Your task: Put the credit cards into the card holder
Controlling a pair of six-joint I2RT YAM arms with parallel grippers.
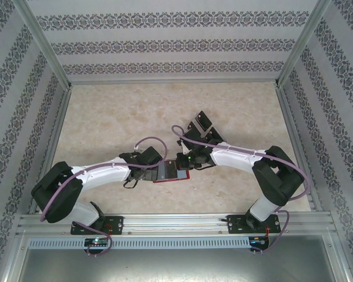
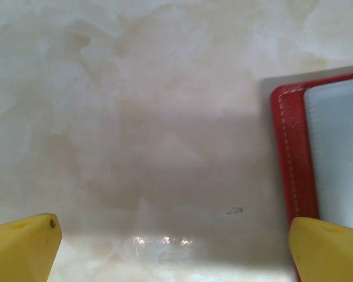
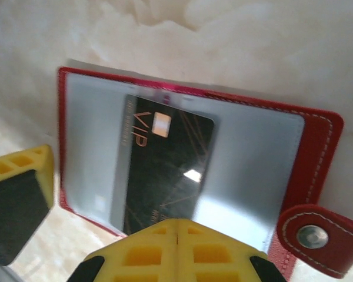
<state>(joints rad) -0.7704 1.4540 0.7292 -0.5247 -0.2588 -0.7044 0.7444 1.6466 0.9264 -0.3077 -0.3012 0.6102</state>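
Observation:
The red card holder [image 3: 320, 147] lies open on the table, its greyish clear sleeves facing up and its snap tab [image 3: 312, 238] off to one side. A black credit card [image 3: 165, 164] with gold "VIP" lettering lies slanted on the sleeves, its far end at the sleeve's edge. My right gripper [image 3: 176, 226] is shut on the card's near end. My left gripper [image 2: 173, 235] is open, low over the table, one finger [image 2: 326, 247] above the holder's red edge [image 2: 288, 147]. From above, both grippers meet at the holder [image 1: 175, 174].
More black credit cards [image 1: 201, 124] lie loosely grouped on the marble table behind the right arm. Aluminium posts and patterned walls enclose the table on three sides. A finger of the left gripper [image 3: 23, 188] stands close to the holder's left edge.

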